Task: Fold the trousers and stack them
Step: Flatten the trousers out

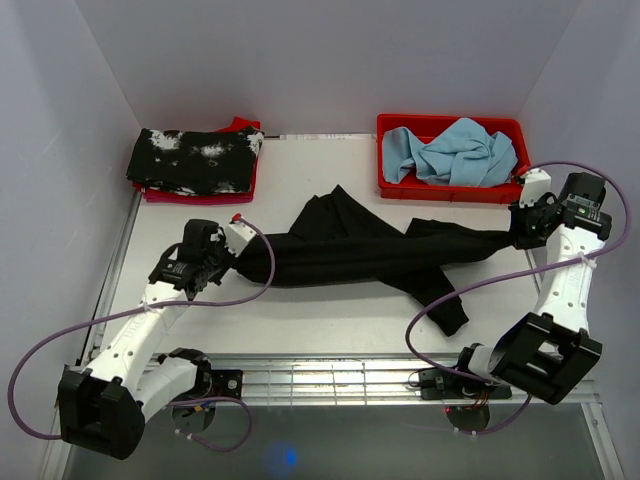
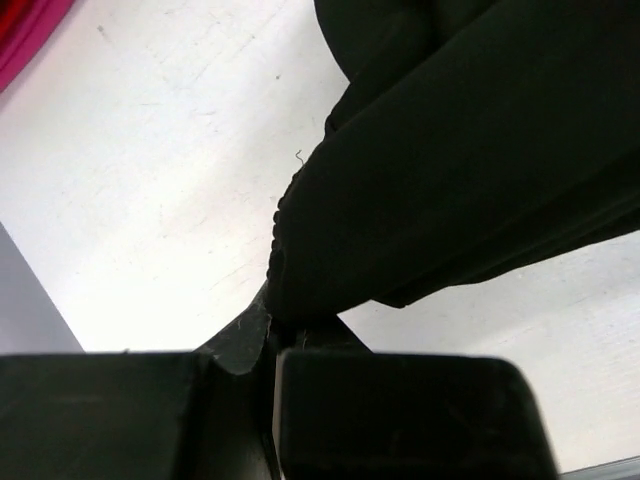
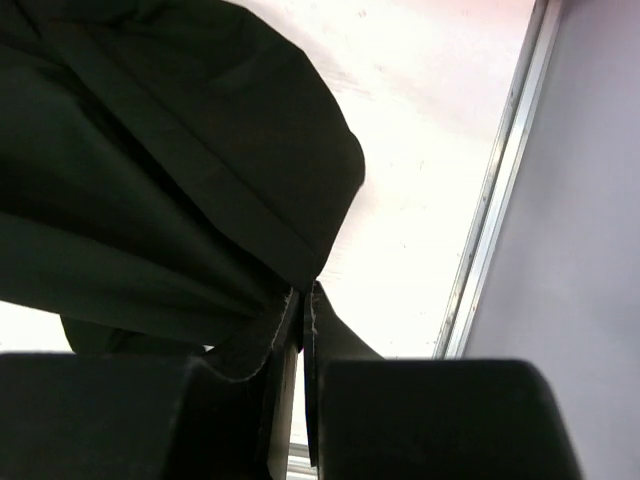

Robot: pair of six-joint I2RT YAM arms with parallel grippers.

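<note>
Overhead rear view, wrist views close on trousers (image 2: 460, 160)

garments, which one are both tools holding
The plain black trousers, stretched between the left tool and right tool; the white-splotched garment and blue cloth lie untouched.

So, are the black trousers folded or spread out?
Not folded: the trousers lie stretched between the left end effector and right end effector, one leg trailing loose.

The trousers (image 1: 370, 250) look like soft matt black cloth, zero sheen. The table (image 1: 300, 310) is smooth white, a bit scuffed up close. At 1 o'clock the bin (image 1: 440, 192) is shiny red plastic with crumpled light-blue cloth (image 1: 455, 150) in it. The rail (image 1: 330, 372) at 6 o'clock is dull silvery metal.
</note>
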